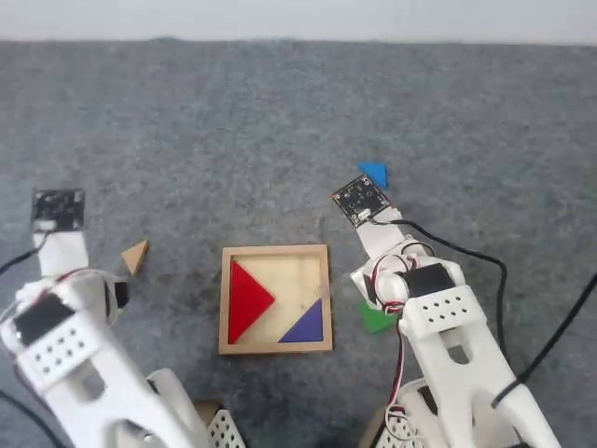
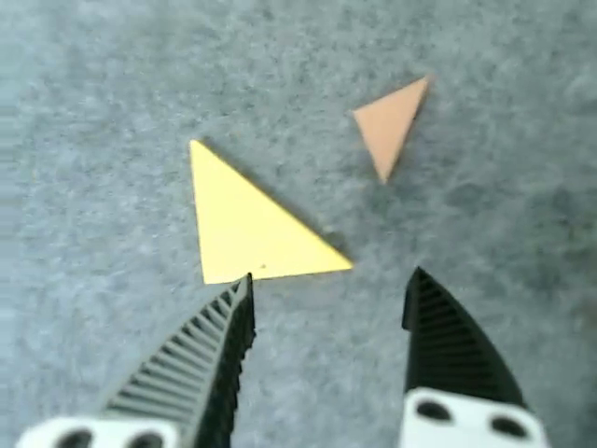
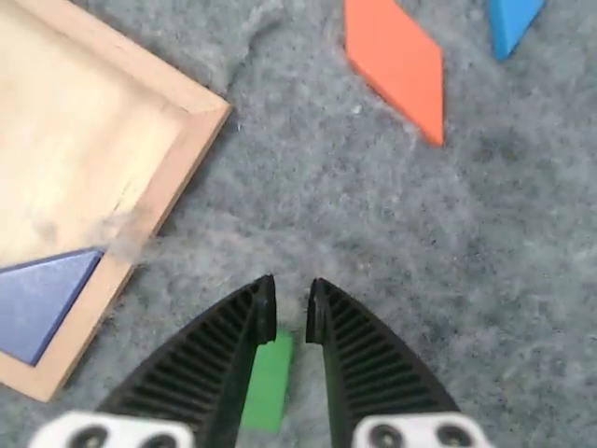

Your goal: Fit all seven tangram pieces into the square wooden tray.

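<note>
The square wooden tray (image 1: 276,251) is set on the grey felt mat (image 1: 280,121) between the 2 arms. 2 pieces are seated in it: a large red triangle (image 1: 247,299) against the wall nearer the left arm, and a smaller indigo triangle (image 1: 306,324) in the near corner on the right arm's side. The rest of its floor is bare wood.

The left gripper (image 2: 331,278) is held with its fingers spread wide apart and nothing between them. 1 fingertip is placed just at the edge of a yellow triangle (image 2: 247,229). A small tan triangle (image 2: 390,121) is found a little beyond it, apart from it and well clear of the tray.

The right gripper (image 3: 291,289) is kept beside the tray's outer wall, its fingers drawn almost together with a slim gap left. A green piece (image 3: 269,383) is seen through that gap on the mat beneath and is partly covered by the arm. An orange parallelogram (image 3: 394,63) and a blue triangle (image 3: 511,21) are laid farther out.
</note>
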`<control>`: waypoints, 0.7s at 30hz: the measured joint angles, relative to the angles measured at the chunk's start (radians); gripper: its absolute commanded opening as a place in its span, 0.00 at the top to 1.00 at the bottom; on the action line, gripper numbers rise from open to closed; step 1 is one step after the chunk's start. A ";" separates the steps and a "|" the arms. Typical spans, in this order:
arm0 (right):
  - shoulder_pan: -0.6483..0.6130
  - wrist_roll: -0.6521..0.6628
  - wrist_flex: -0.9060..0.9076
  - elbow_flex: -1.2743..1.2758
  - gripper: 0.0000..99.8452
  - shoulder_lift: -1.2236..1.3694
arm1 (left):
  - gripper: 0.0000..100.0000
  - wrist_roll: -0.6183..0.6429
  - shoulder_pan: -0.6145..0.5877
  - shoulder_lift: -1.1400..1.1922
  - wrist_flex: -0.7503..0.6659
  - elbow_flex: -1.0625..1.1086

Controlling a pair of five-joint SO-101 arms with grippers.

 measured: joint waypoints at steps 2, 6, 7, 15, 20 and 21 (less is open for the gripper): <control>0.002 0.000 0.000 0.006 0.92 0.000 | 0.75 -0.002 0.043 0.094 -0.054 -0.038; 0.000 0.000 0.000 0.008 0.92 0.000 | 0.75 -0.110 0.107 0.328 -0.104 -0.140; 0.000 0.000 0.000 0.008 0.92 0.000 | 0.75 -0.153 0.115 0.390 -0.107 -0.169; 0.000 0.000 -0.015 0.008 0.92 0.000 | 0.75 -0.379 0.166 0.784 -0.135 -0.353; 0.000 0.000 -0.017 0.008 0.92 0.000 | 0.75 -0.384 0.201 0.904 -0.206 -0.388; 0.000 0.000 -0.017 0.008 0.92 0.000 | 0.75 -0.384 0.206 0.921 -0.219 -0.393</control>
